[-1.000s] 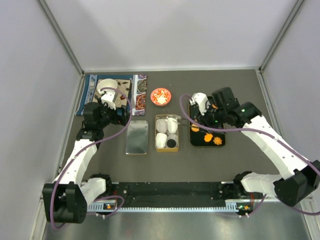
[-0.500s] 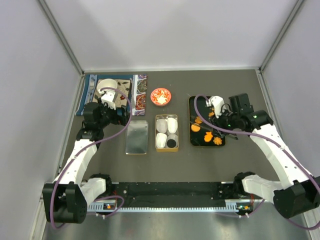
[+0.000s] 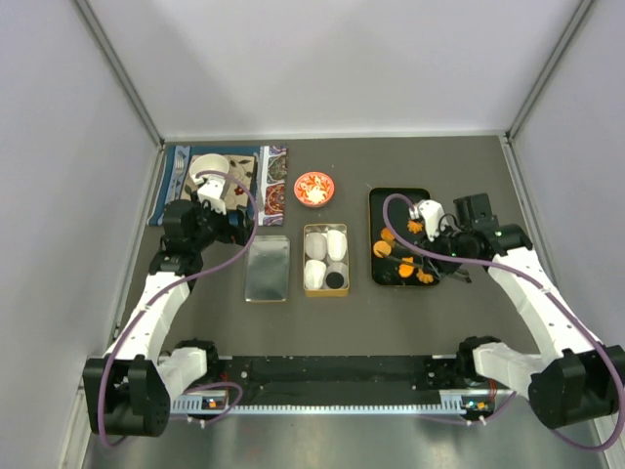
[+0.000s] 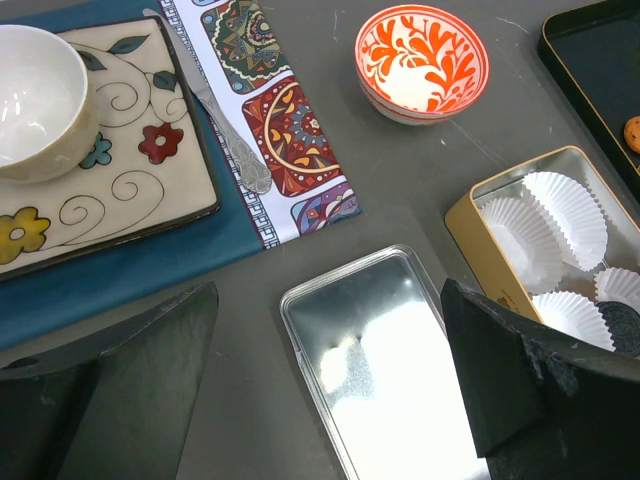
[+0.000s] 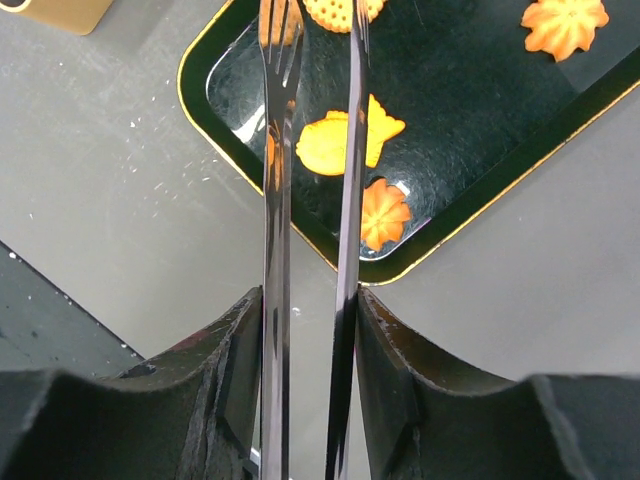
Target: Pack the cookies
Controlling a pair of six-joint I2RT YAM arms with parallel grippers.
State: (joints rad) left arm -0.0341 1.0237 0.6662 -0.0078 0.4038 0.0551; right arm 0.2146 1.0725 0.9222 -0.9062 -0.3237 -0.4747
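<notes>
Several orange cookies [image 3: 407, 266] lie on a black tray [image 3: 400, 200]; the right wrist view shows a fish-shaped one [image 5: 340, 140] and a flower one [image 5: 384, 213]. A black cookie [image 3: 335, 280] sits in a gold tin [image 3: 325, 258] with white paper cups [image 4: 560, 205]. My right gripper [image 3: 444, 244] is shut on metal tongs [image 5: 277, 200], whose tips hover over the tray's near cookies and hold nothing. My left gripper [image 3: 244, 230] is open and empty above the tin's silver lid [image 4: 390, 350].
A red-and-white dish [image 3: 313, 188] stands behind the tin. A patterned placemat with a square plate and a white bowl [image 4: 35, 100] lies at the back left. Grey walls close in both sides.
My right arm has swung from the tin side to the right and drawn back, bringing the tongs down over the tray's near cookies. The left arm has not moved.
</notes>
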